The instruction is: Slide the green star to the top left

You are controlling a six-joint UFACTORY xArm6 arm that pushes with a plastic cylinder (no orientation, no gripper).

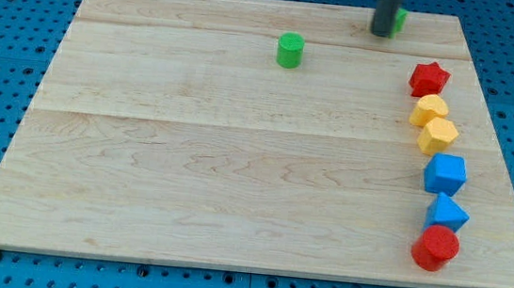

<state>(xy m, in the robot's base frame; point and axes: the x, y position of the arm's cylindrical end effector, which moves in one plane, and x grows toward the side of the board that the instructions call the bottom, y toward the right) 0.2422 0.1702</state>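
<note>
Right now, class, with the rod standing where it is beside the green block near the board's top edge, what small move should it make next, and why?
Probably a short push toward the view's left. My tip sits at the left side of the mostly hidden green block, presumably the star, so it should first step around to that block's right side, then push leftward along the top edge, above the green cylinder.

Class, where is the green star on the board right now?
The green star sits at the view's top right, near the board's top edge, mostly hidden behind my tip, above-left of the red star.

Visible body: one straight cylindrical rod, dark grey to black, smooth matte surface, uniform width along its visible length. My tip [381, 33] ends blunt and flat. Upper portion cut off by the view's top edge
</note>
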